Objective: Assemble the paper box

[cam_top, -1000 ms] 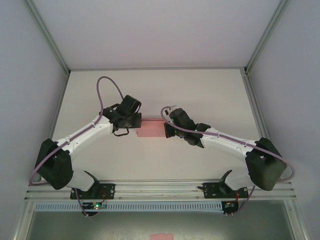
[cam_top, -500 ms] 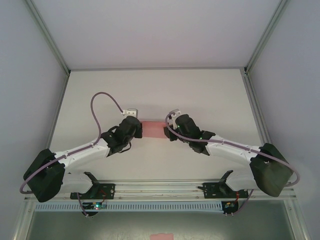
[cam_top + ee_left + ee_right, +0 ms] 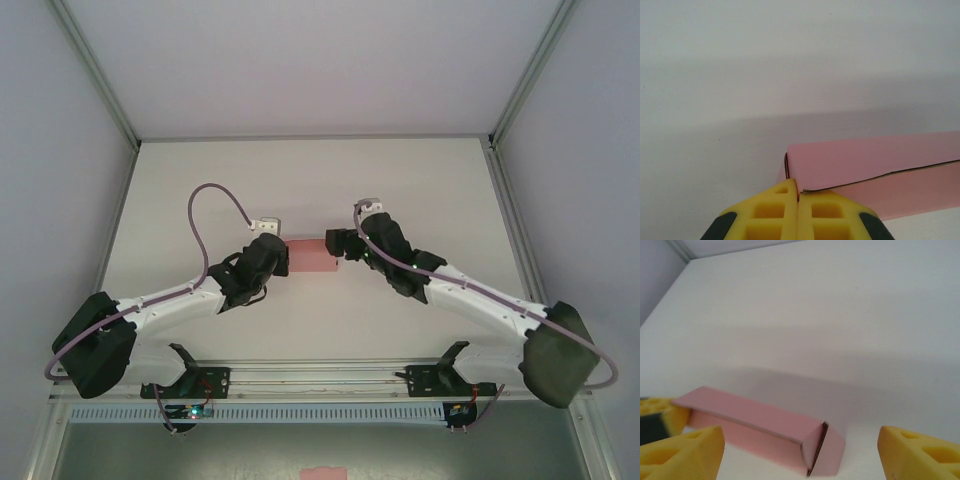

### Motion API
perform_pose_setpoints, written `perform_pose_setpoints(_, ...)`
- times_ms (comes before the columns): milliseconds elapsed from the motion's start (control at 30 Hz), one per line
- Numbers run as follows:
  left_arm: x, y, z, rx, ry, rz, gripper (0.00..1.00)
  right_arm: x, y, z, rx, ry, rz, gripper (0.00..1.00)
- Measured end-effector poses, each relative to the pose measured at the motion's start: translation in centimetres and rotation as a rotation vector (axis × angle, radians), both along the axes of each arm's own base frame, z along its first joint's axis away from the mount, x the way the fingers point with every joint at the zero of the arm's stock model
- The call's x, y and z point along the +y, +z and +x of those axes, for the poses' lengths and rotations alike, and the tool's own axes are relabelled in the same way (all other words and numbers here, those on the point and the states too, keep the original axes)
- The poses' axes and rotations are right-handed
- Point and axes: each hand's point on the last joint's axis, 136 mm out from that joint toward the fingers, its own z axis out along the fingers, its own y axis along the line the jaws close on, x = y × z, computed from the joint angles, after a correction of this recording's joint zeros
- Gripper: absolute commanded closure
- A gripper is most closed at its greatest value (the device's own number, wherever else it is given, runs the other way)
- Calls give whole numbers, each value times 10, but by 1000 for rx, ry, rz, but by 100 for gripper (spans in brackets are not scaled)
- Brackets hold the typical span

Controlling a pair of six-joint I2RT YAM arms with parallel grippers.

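Paper box [image 3: 312, 256] lies in the middle of the table [image 3: 300, 180], its long side running across between the two arms; it already has the form of a small rectangular box, with walls standing and the top panel folded over. The left gripper [image 3: 281, 258] is clenched, its yellow pads [image 3: 775, 215] pressed flat together with the tips against the upper corner of the box's left end; whether a sliver of card is caught between them cannot be told from the left wrist view. The right gripper [image 3: 332, 245] is released, its pads [image 3: 920, 452] spread wide to either side of the box's right end and apart from it, grasping nothing. Judged from these views, most of the folding is done: the body is squared up and the long top seam [image 3: 890, 174] lies nearly flush. The right end flap [image 3: 816, 450] shows a dark gap along its edge, so it looks pushed in but not fully seated; the left end is hidden behind the clenched pads, and its closure cannot be confirmed. What appears left is to press the right flap home, check the left end, and let the box stand free of both arms.
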Motion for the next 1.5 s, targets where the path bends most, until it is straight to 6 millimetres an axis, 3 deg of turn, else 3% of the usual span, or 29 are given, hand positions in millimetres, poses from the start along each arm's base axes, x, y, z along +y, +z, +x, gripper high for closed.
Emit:
perform_pose_setpoints(67,-1,1,-1,-4,-1,2,100,3,-13,7,37,-17,-15,22)
perform_pose_setpoints(200,-3,2,-1,-9,-5,2,100,6,-46,12,132,-30,-29,38)
perform_pose_setpoints(300,-4,1,-2,-8,-9,5,100,10,-48,12,149,-33,13,42)
perform_pose_setpoints(567,-7,3,-4,7,-26,1,96,12,-72,1,193,-51,169,71)
perform_pose_setpoints(633,-8,4,-7,23,-40,7,85,11,-73,1,195,-62,200,77)
perform_pose_setpoints(933,-12,-3,-44,223,-153,26,41,9,-72,3,196,-76,236,80)
perform_pose_setpoints(967,-13,2,-46,233,-155,13,30,9,-72,3,195,-75,236,80)
perform_pose_setpoints(1000,-14,9,-46,236,-155,-10,10,9,-72,3,195,-75,236,80)
perform_pose_setpoints(1033,-14,16,-47,237,-155,-36,0,9,-72,3,195,-75,235,80)
perform_pose_setpoints(1133,-7,37,-37,248,-100,-165,0,9,-72,3,196,-75,235,80)
perform_pose_setpoints(1233,13,42,-18,272,0,-312,0,9,-72,3,196,-75,234,81)
perform_pose_setpoints(1300,21,35,-7,296,49,-398,0,9,-72,3,197,-75,233,82)
perform_pose_setpoints(1400,19,17,-2,354,62,-481,0,9,-72,4,198,-75,232,81)
perform_pose_setpoints(1500,13,2,-2,413,49,-522,11,10,-73,5,199,-76,231,82)
